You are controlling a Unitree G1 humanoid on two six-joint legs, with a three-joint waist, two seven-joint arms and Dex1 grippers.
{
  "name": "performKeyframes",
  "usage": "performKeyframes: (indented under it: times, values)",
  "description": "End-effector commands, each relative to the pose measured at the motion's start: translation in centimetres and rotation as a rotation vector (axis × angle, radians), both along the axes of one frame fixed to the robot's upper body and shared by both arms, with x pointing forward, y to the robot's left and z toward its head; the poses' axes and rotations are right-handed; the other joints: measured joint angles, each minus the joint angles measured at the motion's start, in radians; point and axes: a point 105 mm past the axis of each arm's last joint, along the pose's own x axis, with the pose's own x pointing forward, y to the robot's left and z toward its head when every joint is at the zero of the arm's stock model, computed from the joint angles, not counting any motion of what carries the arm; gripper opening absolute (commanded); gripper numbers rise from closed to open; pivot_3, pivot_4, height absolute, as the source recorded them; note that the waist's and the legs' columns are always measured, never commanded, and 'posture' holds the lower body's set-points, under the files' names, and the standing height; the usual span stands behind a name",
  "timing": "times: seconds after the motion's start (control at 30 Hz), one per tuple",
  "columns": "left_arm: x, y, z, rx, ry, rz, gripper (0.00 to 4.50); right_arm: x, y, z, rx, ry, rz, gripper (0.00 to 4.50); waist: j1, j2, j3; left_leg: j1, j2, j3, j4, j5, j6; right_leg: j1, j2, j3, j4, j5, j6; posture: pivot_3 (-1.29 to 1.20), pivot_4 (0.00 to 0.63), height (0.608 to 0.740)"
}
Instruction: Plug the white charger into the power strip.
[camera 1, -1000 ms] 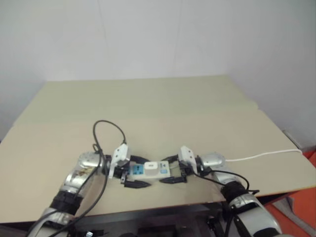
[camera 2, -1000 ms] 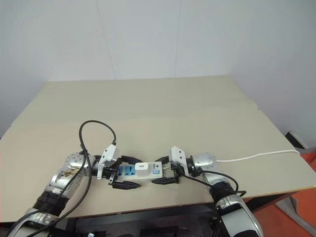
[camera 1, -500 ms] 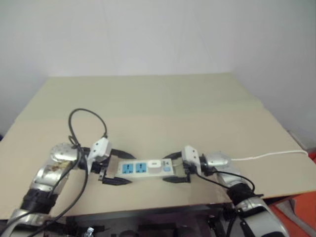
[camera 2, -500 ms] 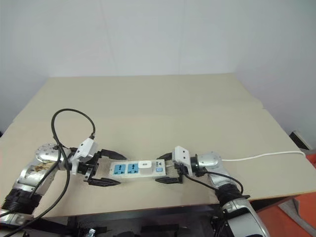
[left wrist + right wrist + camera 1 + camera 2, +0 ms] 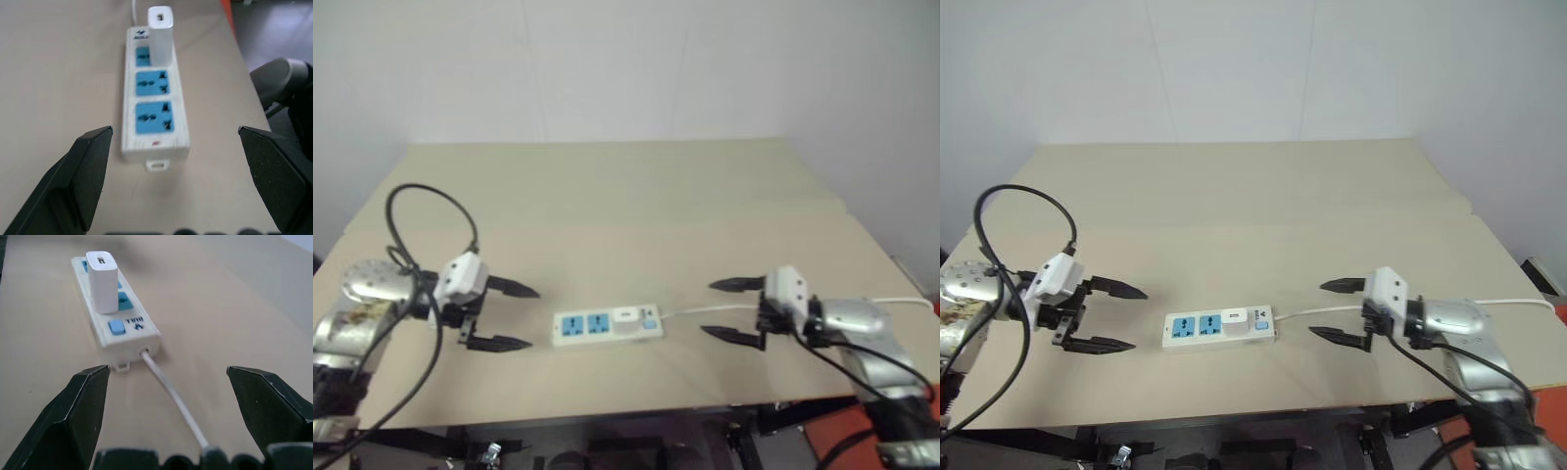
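The white charger [image 5: 1233, 316] stands upright in the power strip [image 5: 1219, 327], seated in the socket nearest the switch end, as the strip lies flat near the front edge of the beige table [image 5: 1263, 206]. Both grippers sit well apart from the strip, one off each end, and neither touches it. The left gripper [image 5: 1105, 315] hovers off the strip's free end with its two black fingers [image 5: 73, 183] spread wide and empty; from the left wrist view the strip runs away lengthwise between them, two blue socket faces bare and the charger on the third. The right gripper [image 5: 1340, 310] faces the switch end, its fingers [image 5: 66, 423] likewise spread wide and holding nothing. The thin white cord [image 5: 173, 401] leaves the strip's switch end, runs along the table under the right gripper and trails off toward the table's right edge. A black cable [image 5: 1013, 211] loops above the left arm. Nothing lies between the left gripper and the strip.
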Motion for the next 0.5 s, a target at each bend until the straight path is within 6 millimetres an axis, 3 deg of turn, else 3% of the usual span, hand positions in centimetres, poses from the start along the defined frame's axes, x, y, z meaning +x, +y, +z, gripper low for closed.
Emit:
performKeyframes:
  times: [0.03,0.2,0.5]
  values:
    - [-0.2,1.3,1.4,0.033,-0.07,0.077,4.5,-0.9,-1.9,2.2,0.0,-0.045,-0.062,4.47,-0.002,0.0,0.0,0.0,0.0,0.0,0.0,0.0,0.0,0.0,0.0,0.0,0.0,0.0,0.0,0.0,0.15,0.74]
    - [-1.1,2.0,2.5,-0.022,-0.079,0.168,4.5,-1.7,-3.8,3.7,-0.015,-0.074,-0.131,4.47,-0.002,0.0,0.0,0.001,0.0,0.001,0.0,0.0,0.0,0.0,0.0,0.0,0.001,0.0,0.0,0.0,0.15,0.74]
    - [-2.9,1.3,2.5,-0.058,-0.052,0.203,4.5,-2.2,-4.1,3.4,-0.04,-0.066,-0.139,4.47,0.0,0.0,0.0,0.001,0.0,0.001,0.0,0.0,0.0,0.001,0.0,0.001,0.0,0.0,0.0,0.0,0.15,0.74]
